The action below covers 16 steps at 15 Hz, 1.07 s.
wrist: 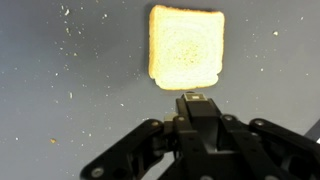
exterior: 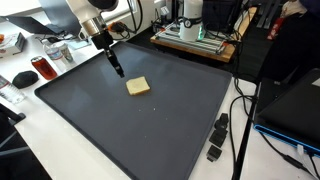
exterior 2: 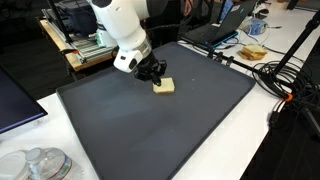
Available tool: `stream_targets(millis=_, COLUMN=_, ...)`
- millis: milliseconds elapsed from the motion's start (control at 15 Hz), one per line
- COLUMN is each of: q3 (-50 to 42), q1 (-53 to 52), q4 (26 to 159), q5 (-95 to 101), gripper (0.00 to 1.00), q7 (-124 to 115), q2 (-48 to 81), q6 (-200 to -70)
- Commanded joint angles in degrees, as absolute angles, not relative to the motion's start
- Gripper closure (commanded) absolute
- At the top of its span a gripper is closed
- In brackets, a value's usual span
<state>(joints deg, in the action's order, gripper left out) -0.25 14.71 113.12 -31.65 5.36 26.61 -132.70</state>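
Observation:
A square pale-yellow sponge-like piece (exterior: 138, 86) (exterior 2: 163, 86) lies flat on a large dark grey mat (exterior: 150, 135) (exterior 2: 140, 135), toward its far side. My gripper (exterior: 118, 72) (exterior 2: 157, 76) hangs just beside the piece, its tips low over the mat. In the wrist view the yellow piece (wrist: 186, 45) fills the top centre, and the gripper (wrist: 196, 98) ends right at its near edge. The jaws are nearly shut and I see nothing between them. Whether the tips touch the piece I cannot tell. Pale crumbs dot the mat (wrist: 60, 90).
A black adapter with a cable (exterior: 217, 138) lies off the mat's edge. A red can (exterior: 40, 68), cups, a water bottle and a black mouse (exterior: 22, 78) sit at one side. A plate of food (exterior 2: 252, 52), cables (exterior 2: 290, 95) and plastic bottles (exterior 2: 40, 165) surround the mat.

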Motion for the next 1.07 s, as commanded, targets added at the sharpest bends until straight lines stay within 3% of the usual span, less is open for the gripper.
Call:
stream_targets(millis=0, q3=0.74, q1=16.34, q4=120.82, q5=-38.35, gripper=0.94, q7=11.19, q2=21.72, q6=-136.79)
stream_targets(millis=400, q3=-1.24, q1=13.32, q4=126.92, q5=-41.68, gripper=0.93, q7=8.14, q2=18.64, q6=-140.03)
stream_targets(millis=467, q3=-1.29, q1=14.11, q4=123.24, q5=-40.9, gripper=0.78, q7=9.79, q2=21.6, q6=-137.9)
stream_targets(millis=733, q3=-1.42, q1=13.27, q4=124.97, q5=-40.84, gripper=0.78, q7=8.59, q2=20.5, q6=-138.93)
stream_targets(millis=800, q3=-1.42, q1=13.26, q4=124.99, q5=-40.83, gripper=0.95, q7=8.57, q2=20.49, q6=-138.97)
stream_targets(millis=1000, q3=-1.8, q1=13.06, q4=127.48, q5=-40.69, gripper=0.94, q7=8.64, q2=19.57, q6=-140.56)
